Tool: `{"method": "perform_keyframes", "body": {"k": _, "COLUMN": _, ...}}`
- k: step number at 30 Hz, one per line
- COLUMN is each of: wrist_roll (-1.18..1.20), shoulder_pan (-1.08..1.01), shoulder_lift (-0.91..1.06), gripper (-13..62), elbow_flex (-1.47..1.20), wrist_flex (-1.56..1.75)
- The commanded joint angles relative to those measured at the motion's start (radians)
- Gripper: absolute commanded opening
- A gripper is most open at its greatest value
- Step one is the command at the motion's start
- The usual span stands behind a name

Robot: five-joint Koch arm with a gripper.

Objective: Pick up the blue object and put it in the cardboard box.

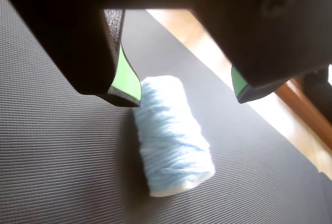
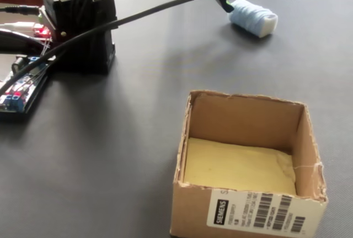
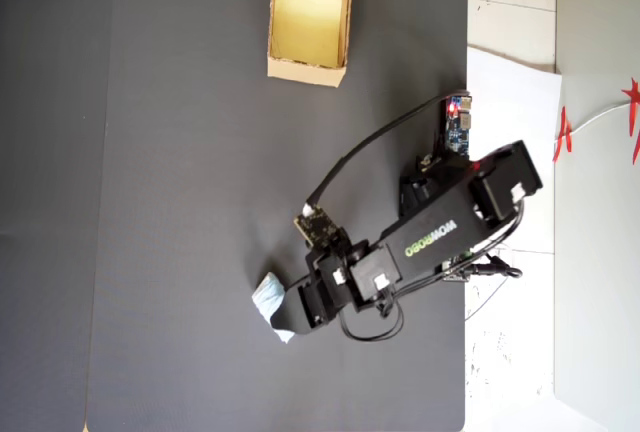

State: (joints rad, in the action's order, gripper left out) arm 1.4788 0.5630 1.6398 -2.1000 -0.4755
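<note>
**Open gripper over blue roll, pre-grasp**

The black gripper with green-padded jaws (image 1: 187, 98) hangs open just above the small pale-blue soft oblong roll (image 1: 174, 136), nothing held. In the wrist view the two tips stand well apart with the mat visible between them. The left tip sits at the roll's upper-left end, about touching or just over it, cannot tell which. The right tip is clear of the roll, off to its right.

The roll lies flat on the dark ribbed mat (image 1: 62, 172), its long axis running nearly top to bottom in the wrist view, so roughly square across the line between the jaw tips. Most of the roll's body extends below and forward of the gap, only the near end sits under the jaws. Judgement: the grasp turns on this offset, the gripper needs to shift along the roll toward its middle and drop before closing, otherwise it pinches just the end and the soft lump may slip or tilt.

In the overhead view the roll (image 3: 270, 304) pokes out at the gripper's left, near the mat's lower part. The small tan cardboard box with yellowish inside (image 3: 308, 64) sits well apart at the top of the mat, empty. In the fixed view the box (image 2: 304, 139) is in the foreground, the roll (image 2: 252, 17) far behind it. Pick not yet made
</note>
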Motion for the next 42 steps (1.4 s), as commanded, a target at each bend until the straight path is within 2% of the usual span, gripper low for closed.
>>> {"method": "perform_keyframes", "body": {"k": 1, "wrist_roll": 0.018, "shoulder_pan": 0.008, "shoulder_lift": -0.011, "gripper": 33.5, "elbow_flex": 0.110, "wrist_flex": 0.009}}
{"method": "perform_keyframes", "body": {"k": 29, "wrist_roll": 0.080, "shoulder_pan": 0.015, "shoulder_lift": -0.284, "gripper": 32.7, "elbow_flex": 0.138, "wrist_flex": -0.025}}
{"method": "perform_keyframes", "body": {"k": 37, "wrist_roll": 0.130, "shoulder_pan": 0.017, "shoulder_lift": -0.328, "gripper": 26.8, "elbow_flex": 0.147, "wrist_flex": -0.032}}
{"method": "perform_keyframes", "body": {"k": 42, "wrist_roll": 0.132, "shoulder_pan": 0.017, "shoulder_lift": -0.328, "gripper": 16.6, "elbow_flex": 0.137, "wrist_flex": -0.032}}
